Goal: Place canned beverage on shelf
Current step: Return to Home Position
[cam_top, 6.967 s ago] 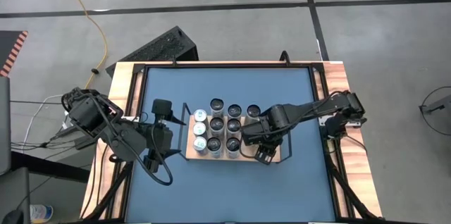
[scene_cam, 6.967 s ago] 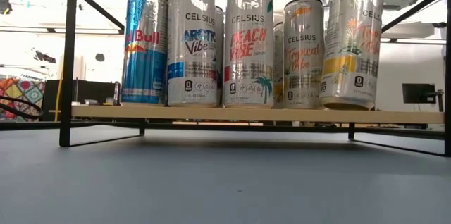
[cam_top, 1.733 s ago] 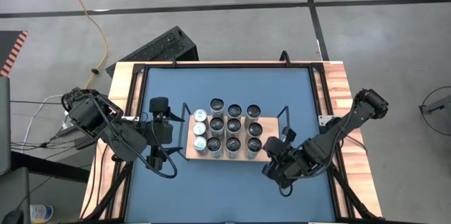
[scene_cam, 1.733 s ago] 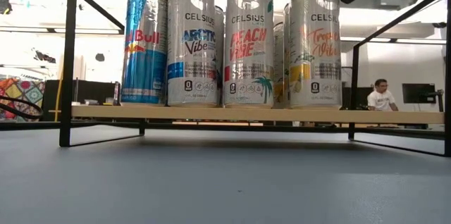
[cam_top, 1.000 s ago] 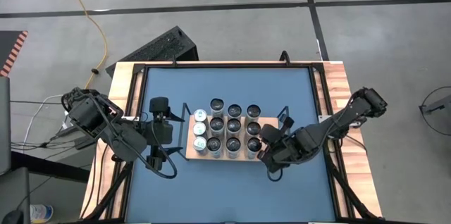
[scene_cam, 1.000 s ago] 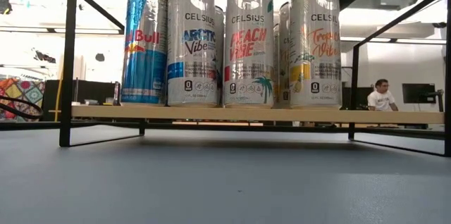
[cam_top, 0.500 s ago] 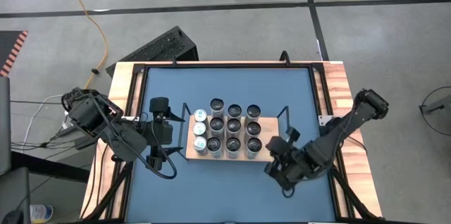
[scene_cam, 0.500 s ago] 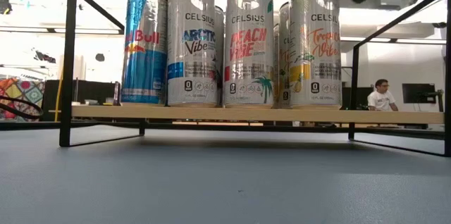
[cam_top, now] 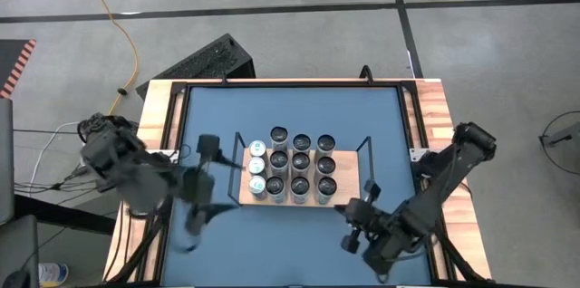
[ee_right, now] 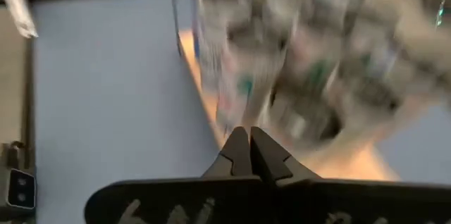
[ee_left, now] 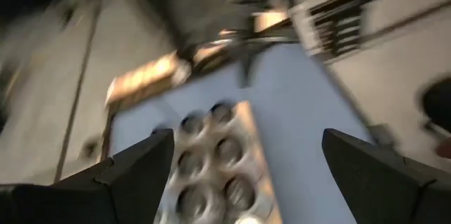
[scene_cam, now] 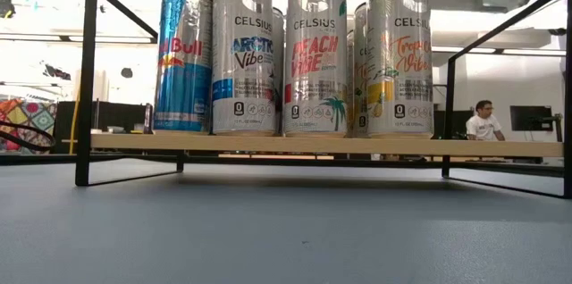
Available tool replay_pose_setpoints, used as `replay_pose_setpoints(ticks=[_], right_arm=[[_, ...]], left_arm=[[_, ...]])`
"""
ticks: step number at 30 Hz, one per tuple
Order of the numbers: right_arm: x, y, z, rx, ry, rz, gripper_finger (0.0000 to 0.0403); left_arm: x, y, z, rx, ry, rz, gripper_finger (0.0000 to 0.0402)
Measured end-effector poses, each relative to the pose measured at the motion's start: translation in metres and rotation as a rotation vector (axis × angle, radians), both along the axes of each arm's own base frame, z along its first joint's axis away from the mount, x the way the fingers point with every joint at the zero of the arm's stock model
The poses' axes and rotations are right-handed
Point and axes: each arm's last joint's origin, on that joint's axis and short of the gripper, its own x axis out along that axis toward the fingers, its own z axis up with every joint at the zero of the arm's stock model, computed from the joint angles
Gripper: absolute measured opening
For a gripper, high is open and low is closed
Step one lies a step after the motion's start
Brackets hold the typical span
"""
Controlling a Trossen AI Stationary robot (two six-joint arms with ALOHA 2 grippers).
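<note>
The shelf (scene_cam: 313, 144), a light-wood board in a black wire frame, stands on its frame legs in the middle of the blue table. Several tall cans (cam_top: 292, 163) stand upright on the board, seen side-on in the low view as cans (scene_cam: 308, 52). My left gripper (cam_top: 210, 175) hovers open beside the shelf's left end; in its wrist view the gripper (ee_left: 243, 175) has nothing between its fingers. My right gripper (cam_top: 355, 217) is off the shelf's near right corner, shut and empty, and its wrist view shows the gripper (ee_right: 248, 143) pointing toward the cans.
The right end of the board (cam_top: 349, 175) is bare wood. Blue tabletop (cam_top: 290, 252) lies open before the shelf. Pale wooden planks (cam_top: 435, 107) border the table. A person (scene_cam: 483, 119) sits far off in the room behind.
My right gripper, now shut, has drawn back from the shelf's right end toward the table's near edge, and its arm has left the low view. My left gripper has started to shift and turn beside the shelf's left end, still open. My right gripper has set one can down at the right of the front row; the other cans have stayed put.
</note>
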Motion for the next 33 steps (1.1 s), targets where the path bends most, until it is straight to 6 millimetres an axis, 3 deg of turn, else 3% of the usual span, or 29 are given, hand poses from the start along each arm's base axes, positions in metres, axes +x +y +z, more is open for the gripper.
replay_pose_setpoints(ticks=[4, 7, 10, 13, 15, 18, 23, 26, 30, 33], right_arm=[[-0.012, -0.007, 0.059, -0.154, -0.07, 0.148, 0.0], [-0.025, -0.021, 0.103, -0.244, -0.1, 0.253, 0.0], [-0.039, -0.037, 0.141, -0.237, -0.172, 0.286, 0.0], [-0.052, -0.05, 0.166, -0.113, -0.279, 0.252, 0.0], [-0.057, -0.056, 0.174, -0.035, -0.333, 0.229, 0.0], [-0.058, -0.067, 0.18, -0.092, -0.294, 0.342, 0.0], [-0.061, -0.091, 0.197, -0.014, -0.317, 0.789, 0.0], [-0.071, -0.114, 0.202, 0.024, -0.32, 0.842, 0.0], [-0.086, -0.138, 0.198, 0.034, -0.349, 0.763, 0.0], [-0.093, -0.147, 0.179, 0.07, -0.408, 0.809, 0.0]], left_arm=[[-0.014, -0.006, 0.012, 0.038, -0.069, -0.15, 0.0348], [-0.022, -0.007, 0.009, 0.089, -0.032, -0.185, 0.0348], [-0.025, -0.007, 0.002, 0.074, 0.043, -0.176, 0.0348], [-0.025, -0.007, -0.002, 0.025, 0.08, -0.159, 0.0348], [-0.022, -0.009, 0.0, 0.006, 0.05, -0.129, 0.0348], [-0.021, -0.008, 0.008, -0.026, -0.008, -0.172, 0.0348], [-0.054, 0.021, 0.04, -0.21, -0.111, -0.511, 0.0348], [-0.074, 0.041, 0.047, -0.232, -0.153, -0.484, 0.0348], [-0.084, 0.052, 0.039, -0.226, -0.206, -0.512, 0.0348], [-0.089, 0.059, 0.012, -0.259, -0.184, -0.522, 0.0348]])
